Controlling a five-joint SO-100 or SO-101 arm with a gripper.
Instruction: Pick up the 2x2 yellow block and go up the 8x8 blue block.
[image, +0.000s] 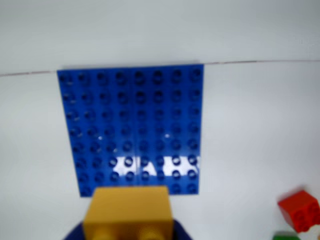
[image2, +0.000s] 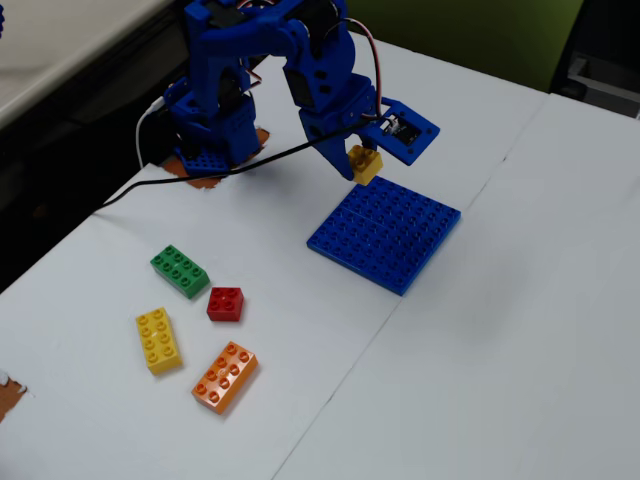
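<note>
White tabletop (image2: 480, 330), green wall at 12 o'clock in fixed view. Blue arm (image2: 300, 70) reaches over table; gripper (image2: 364, 164) closed on 2x2 yellow block (image2: 365, 163), held in air just above 10 o'clock edge of 8x8 blue block (image2: 385, 234). Wrist view: yellow block (image: 128, 210) at 6 o'clock, baseplate (image: 132, 127) beyond. Green brick (image2: 180, 271), red brick (image2: 225, 303), long yellow brick (image2: 158, 339), orange brick (image2: 225, 376) lie at 8 o'clock, well apart from baseplate.

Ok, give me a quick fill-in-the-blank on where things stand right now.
1. The gripper is shut on the small ____ block.
2. That block hangs above the ____ baseplate.
3. In the fixed view, the red block sits right of the ____ block.

Missing words: yellow; blue; green
</note>
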